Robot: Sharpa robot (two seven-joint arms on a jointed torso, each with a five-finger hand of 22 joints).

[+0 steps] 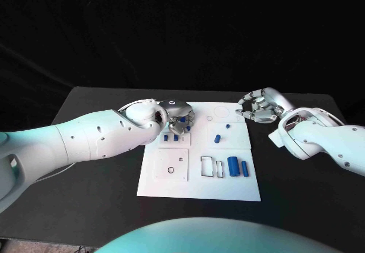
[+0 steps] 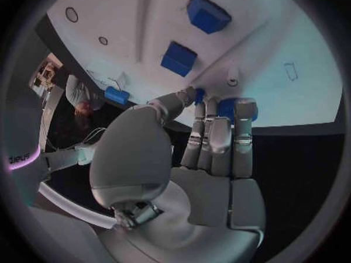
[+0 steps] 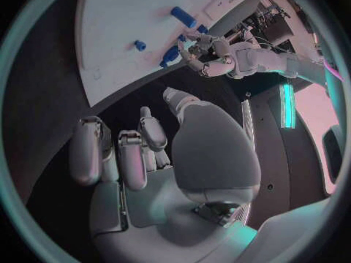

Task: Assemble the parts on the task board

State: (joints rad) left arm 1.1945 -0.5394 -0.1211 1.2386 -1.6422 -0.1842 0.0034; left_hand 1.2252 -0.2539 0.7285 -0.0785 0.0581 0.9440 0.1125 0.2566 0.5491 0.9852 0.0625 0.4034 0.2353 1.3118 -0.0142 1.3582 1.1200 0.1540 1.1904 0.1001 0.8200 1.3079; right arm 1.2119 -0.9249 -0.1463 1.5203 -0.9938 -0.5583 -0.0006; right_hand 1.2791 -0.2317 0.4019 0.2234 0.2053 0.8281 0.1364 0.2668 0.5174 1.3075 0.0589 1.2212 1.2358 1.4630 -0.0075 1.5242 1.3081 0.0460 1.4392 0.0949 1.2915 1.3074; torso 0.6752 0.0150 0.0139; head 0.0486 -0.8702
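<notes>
The white task board [image 1: 199, 182] lies in the middle of the black table. My left hand [image 1: 176, 116] hovers over its far left part and pinches a small blue part [image 2: 228, 106] between thumb and fingertips [image 2: 219, 114]. Just beside that hand two blue blocks [image 1: 170, 138] stand in the board; they appear again as blue blocks [image 2: 192, 35] in the left wrist view. A small blue peg [image 1: 218, 139] and two blue cylinders [image 1: 238, 167] lie toward the right side. My right hand [image 1: 258, 107] hangs at the board's far right corner, fingers curled in and holding nothing.
Outlined recesses [image 1: 211, 166] and a square plate with a hole [image 1: 173, 164] mark the board's near half. Bare black table [image 1: 91, 190] surrounds the board on all sides. In the right wrist view the board [image 3: 124, 23] and my left hand [image 3: 201, 47] lie beyond my right hand [image 3: 157, 158].
</notes>
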